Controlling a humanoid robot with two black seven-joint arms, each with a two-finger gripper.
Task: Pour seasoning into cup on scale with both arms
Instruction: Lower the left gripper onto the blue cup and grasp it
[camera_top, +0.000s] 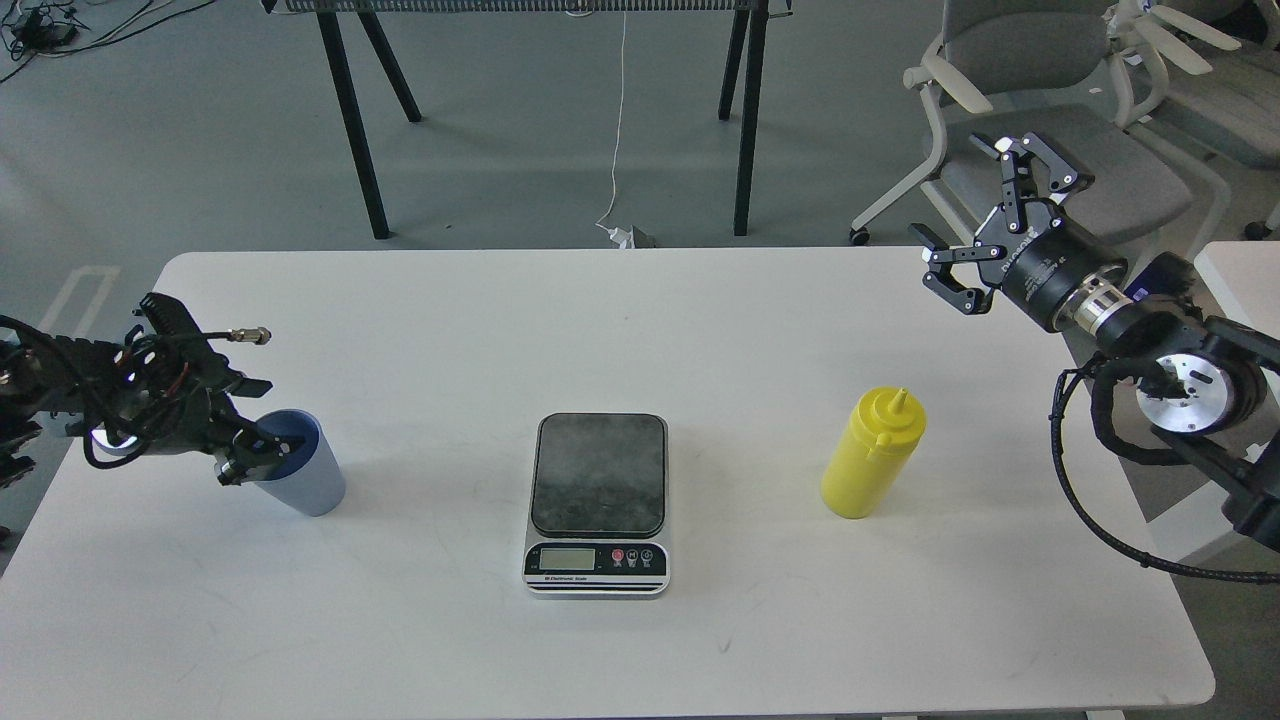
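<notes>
The light-blue cup stands upright on the left of the white table. My left gripper is at the cup's left rim with its fingers spread, the lower finger touching or just over the rim. The scale lies at the table's middle, its platform bare. The yellow seasoning bottle stands upright to the right of the scale. My right gripper is open and empty, raised over the table's far right corner, well above and behind the bottle.
Grey office chairs stand behind the right arm. Black legs of another table are on the floor at the back. A white cable hangs to the floor behind the table. A second white tabletop corner is at the far right.
</notes>
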